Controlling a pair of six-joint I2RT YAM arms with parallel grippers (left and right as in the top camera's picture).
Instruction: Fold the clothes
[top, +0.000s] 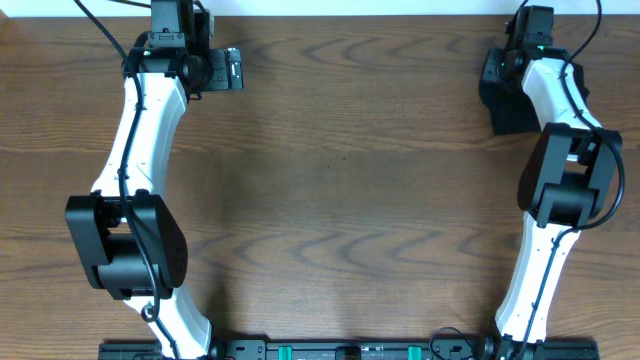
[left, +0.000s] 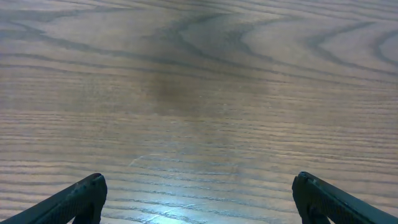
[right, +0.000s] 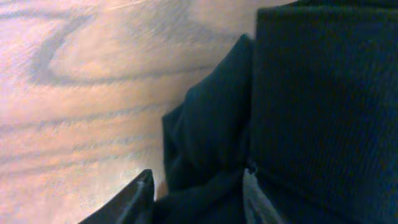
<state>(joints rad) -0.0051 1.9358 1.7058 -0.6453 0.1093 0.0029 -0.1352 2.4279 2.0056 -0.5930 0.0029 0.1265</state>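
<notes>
We judge the black shirt (top: 503, 108), bundled at the far right of the table (top: 330, 180), soft and limp; take its hems. The right tool (right: 196, 196) straddles a fold, and we cannot tell its grip. The left tool (left: 199, 196) gapes empty.

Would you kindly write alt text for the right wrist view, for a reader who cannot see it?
Folded black shirt fills the right half of the frame, lying on a wood-grain table. The right gripper sits at the bottom edge, with dark cloth bunched between its two fingers.
</notes>
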